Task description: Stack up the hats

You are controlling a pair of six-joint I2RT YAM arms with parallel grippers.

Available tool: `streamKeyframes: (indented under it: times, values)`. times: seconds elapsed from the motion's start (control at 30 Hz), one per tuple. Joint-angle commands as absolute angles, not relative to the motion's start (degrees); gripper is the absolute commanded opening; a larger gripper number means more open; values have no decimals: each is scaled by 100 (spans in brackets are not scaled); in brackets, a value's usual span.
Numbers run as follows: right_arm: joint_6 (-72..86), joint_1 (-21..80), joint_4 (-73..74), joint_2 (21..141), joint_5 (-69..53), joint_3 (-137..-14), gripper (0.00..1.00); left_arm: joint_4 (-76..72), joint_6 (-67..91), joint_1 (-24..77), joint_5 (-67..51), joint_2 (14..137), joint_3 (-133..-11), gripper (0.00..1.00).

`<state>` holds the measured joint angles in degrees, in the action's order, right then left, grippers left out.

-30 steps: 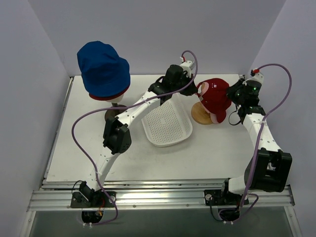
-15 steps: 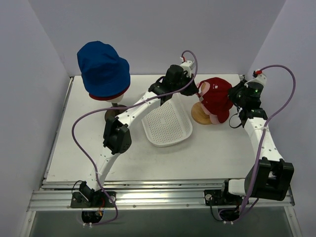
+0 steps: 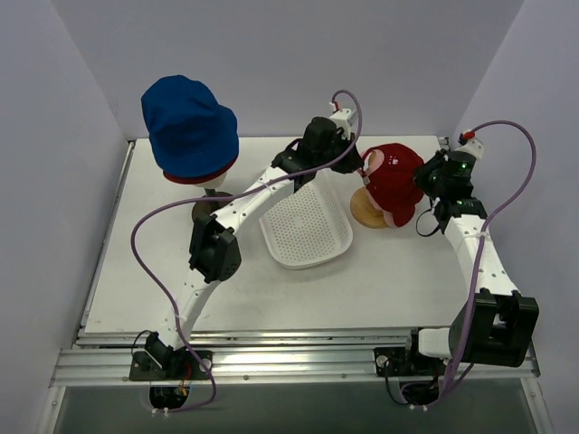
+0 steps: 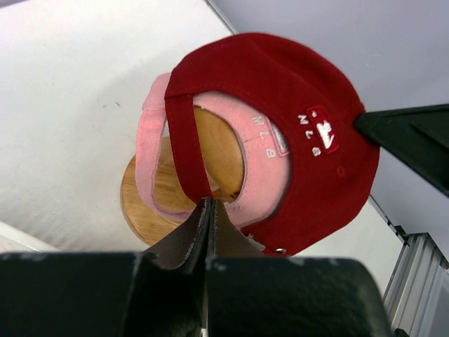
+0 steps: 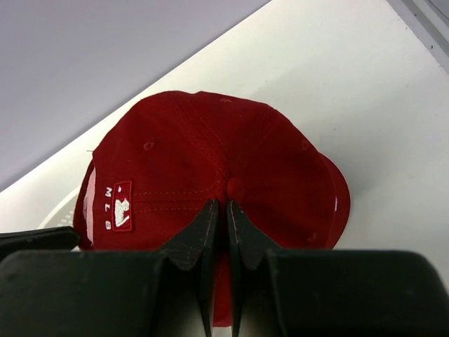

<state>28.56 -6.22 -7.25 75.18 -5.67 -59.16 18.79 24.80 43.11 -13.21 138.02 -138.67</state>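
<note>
The right arm [image 3: 475, 249] has edged in at the table's [image 3: 181, 271] far right on the red peaked cap [image 3: 398, 176], which is being seated over the pink peaked cap [image 4: 263, 182]; the right hand [image 5: 226, 203] is shut at its crown and the left hand [image 4: 209, 203] pinches its strap, so the next move is likely a clean release.

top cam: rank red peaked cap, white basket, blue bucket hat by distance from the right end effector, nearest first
1. red peaked cap: right against the right end effector, on its left side.
2. white basket: middle of the table, further left.
3. blue bucket hat: far left rear corner, raised on its stand.
</note>
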Motion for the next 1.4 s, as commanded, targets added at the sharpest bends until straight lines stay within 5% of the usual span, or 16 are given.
streamKeyframes:
  times: [0.0, 0.33, 0.43, 0.6, 0.8, 1.37]
  values:
    - [2979, -396, -676, 7225, -379, -5986, 0, 1679, 2426, 4333, -1169, 13482, -14308, 2]
    - [3208, -97, -984, 7224, -237, -5775, 0, 1828, 2294, 4324, -958, 13597, -14282, 2]
    - [3243, -88, -1124, 7260, -307, -5599, 7, 1872, 2259, 4307, -853, 13658, -14274, 3]
    - [3243, -88, -1257, 7216, -325, -5344, 19, 1820, 2311, 4263, -861, 13720, -14186, 27]
    - [3199, -140, -1265, 7339, -386, -5405, 31, 1679, 2233, 4245, -1028, 13825, -14194, 44]
    - [3129, -237, -1362, 6803, -650, -5125, 39, 1292, 2180, 4157, -1037, 14221, -14212, 49]
